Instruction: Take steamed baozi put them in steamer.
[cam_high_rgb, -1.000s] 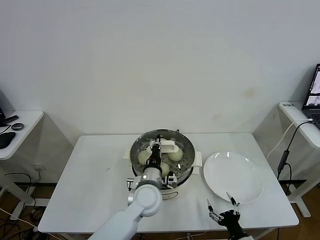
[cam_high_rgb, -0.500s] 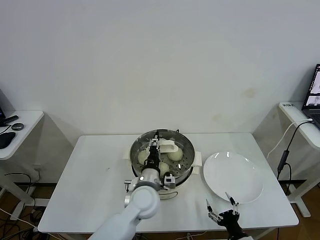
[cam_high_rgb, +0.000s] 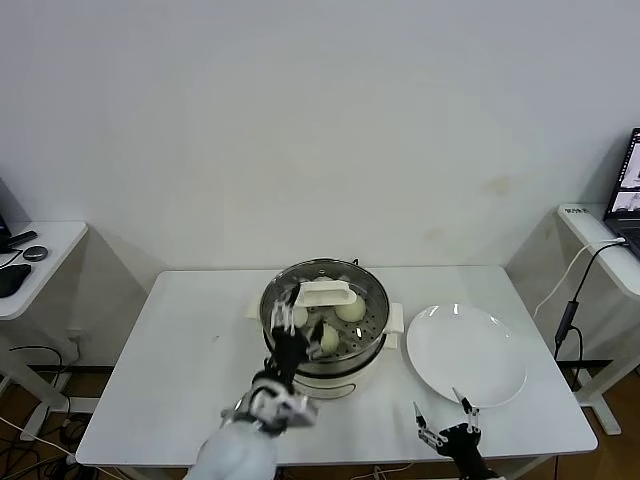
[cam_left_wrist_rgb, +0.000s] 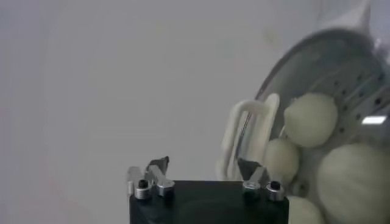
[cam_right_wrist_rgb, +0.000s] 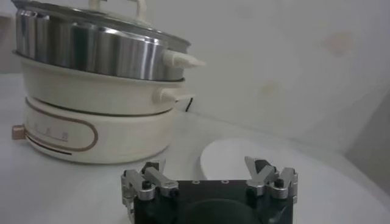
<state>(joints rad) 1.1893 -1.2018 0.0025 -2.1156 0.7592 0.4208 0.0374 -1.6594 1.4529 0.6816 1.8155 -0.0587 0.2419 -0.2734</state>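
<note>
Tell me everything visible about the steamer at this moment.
The steamer is a round shiny steel pot with a perforated floor, seated on a cream-white electric base with a side handle. It stands upright mid-table, left of the white plate. A glass lid with a white handle covers it, and pale baozi show through. The left gripper hangs at its near rim, empty.

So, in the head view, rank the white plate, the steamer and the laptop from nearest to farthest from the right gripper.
From the right gripper, low at the table's front edge with jaws open:
1. White plate, just beyond it on the table's right side.
2. Steamer, farther off at the table's centre, toward the left gripper.
3. Laptop, farthest, on the side desk at far right.
</note>
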